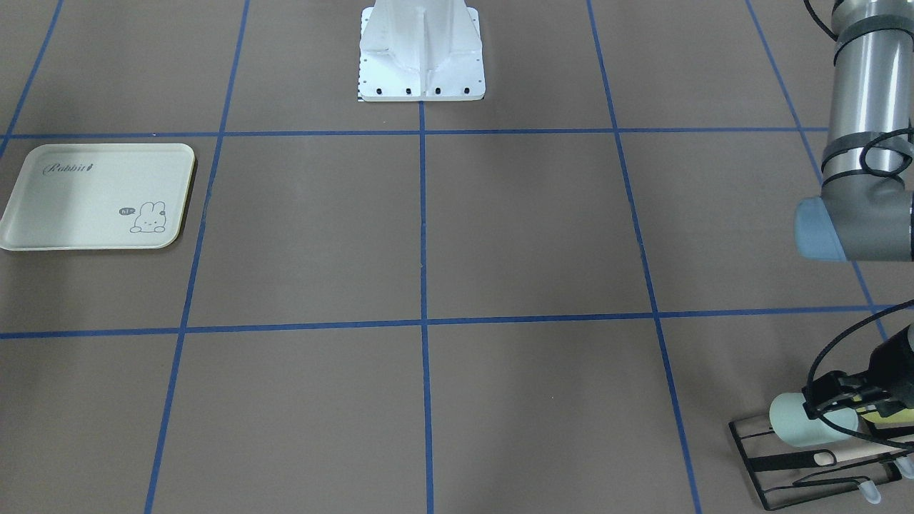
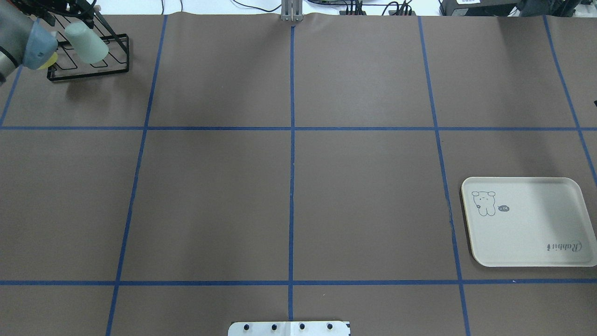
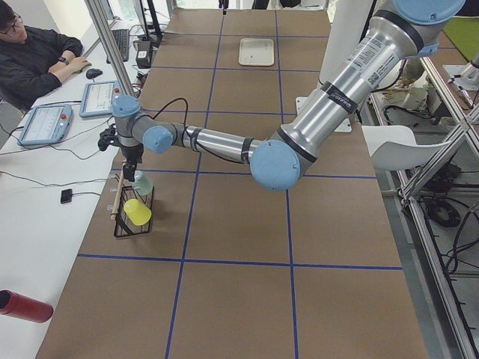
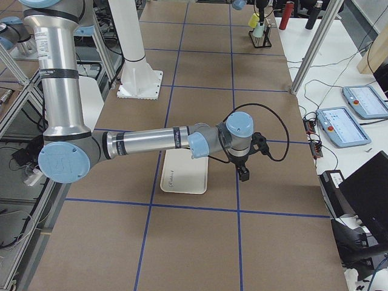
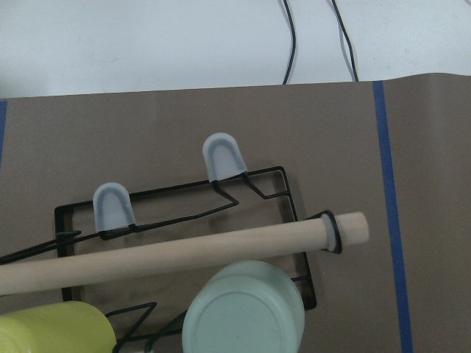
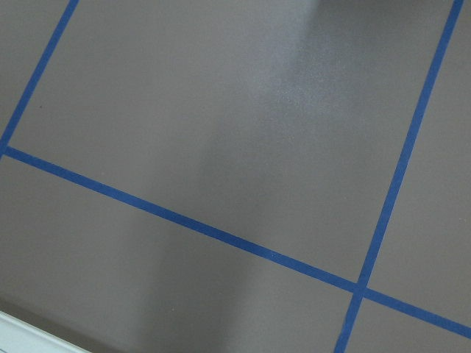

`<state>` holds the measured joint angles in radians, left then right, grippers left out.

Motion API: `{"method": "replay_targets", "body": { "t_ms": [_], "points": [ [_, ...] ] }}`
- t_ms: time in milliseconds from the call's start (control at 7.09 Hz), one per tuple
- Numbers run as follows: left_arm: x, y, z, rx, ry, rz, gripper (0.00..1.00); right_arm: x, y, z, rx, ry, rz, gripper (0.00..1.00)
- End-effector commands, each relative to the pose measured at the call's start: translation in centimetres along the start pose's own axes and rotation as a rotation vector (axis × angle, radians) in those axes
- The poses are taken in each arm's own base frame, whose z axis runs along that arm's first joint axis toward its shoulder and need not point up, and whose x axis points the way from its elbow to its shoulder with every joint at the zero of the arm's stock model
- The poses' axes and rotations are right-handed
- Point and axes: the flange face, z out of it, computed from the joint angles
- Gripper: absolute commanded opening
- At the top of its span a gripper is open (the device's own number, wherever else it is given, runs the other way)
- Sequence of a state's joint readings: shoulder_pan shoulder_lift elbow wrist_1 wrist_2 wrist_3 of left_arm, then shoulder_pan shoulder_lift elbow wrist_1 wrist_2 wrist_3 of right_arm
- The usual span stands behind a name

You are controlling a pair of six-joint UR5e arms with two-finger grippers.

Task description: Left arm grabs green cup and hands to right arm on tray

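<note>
The pale green cup (image 1: 791,421) sits tilted, base up, on the black wire rack (image 1: 767,471) at the table's far left corner. It also shows in the overhead view (image 2: 86,43) and in the left wrist view (image 5: 243,312). My left gripper (image 1: 834,401) hangs right over it, jaws open above the cup; they do not touch it. My right gripper (image 4: 244,172) shows only in the exterior right view, low beside the cream tray (image 4: 182,180), and it is open. The tray (image 2: 536,228) is bare.
A yellow cup (image 5: 51,331) sits on the rack next to the green one. A wooden rod (image 5: 184,254) and two grey-capped pegs (image 5: 223,157) cross the rack. The white robot base (image 1: 421,61) stands at the table's edge. An operator (image 3: 37,56) sits beyond the table edge.
</note>
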<state>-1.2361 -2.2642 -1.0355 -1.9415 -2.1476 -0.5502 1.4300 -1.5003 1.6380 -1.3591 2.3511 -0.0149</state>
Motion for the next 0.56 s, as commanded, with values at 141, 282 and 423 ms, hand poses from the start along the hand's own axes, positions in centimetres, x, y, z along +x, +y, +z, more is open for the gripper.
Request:
{"method": "replay_targets", "body": {
  "t_ms": [141, 282, 423],
  "points": [
    [0.26, 0.05, 1.28, -0.004, -0.001, 0.009, 1.00, -0.07, 0.00, 0.17, -0.003, 0.000, -0.002, 1.00],
    [0.12, 0.18, 1.83, -0.005, 0.000, 0.012, 1.00, -0.19, -0.01, 0.41, -0.007, -0.002, -0.004, 1.00],
    [0.20, 0.22, 1.90, -0.006, 0.001, 0.013, 1.00, -0.23, -0.02, 0.47, -0.008, -0.001, -0.005, 1.00]
  ]
}}
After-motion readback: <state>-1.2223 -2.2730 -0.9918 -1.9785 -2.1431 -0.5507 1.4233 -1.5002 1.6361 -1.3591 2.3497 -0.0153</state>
